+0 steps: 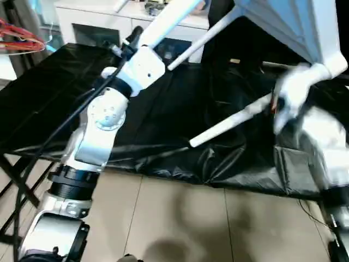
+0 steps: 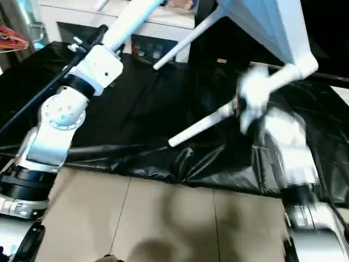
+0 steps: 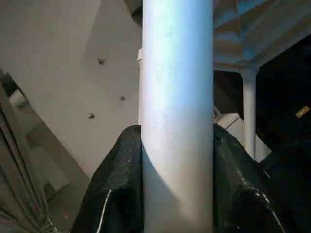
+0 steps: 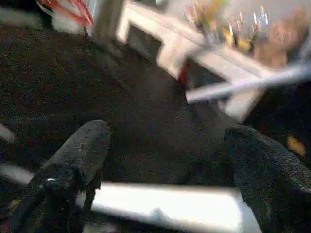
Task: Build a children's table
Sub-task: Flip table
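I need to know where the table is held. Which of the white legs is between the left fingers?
The leg clamped between the left fingers, rising past the left wrist toward the white cabinet. The other legs point elsewhere, ungripped.

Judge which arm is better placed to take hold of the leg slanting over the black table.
Right. The right gripper hangs open with that leg crossing beyond its fingers; the left gripper is already clamped on another leg, steadying the tabletop.

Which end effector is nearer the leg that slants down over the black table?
Right. The right end effector is close to that slanting leg, fingers open; the left end effector grips another leg up high.
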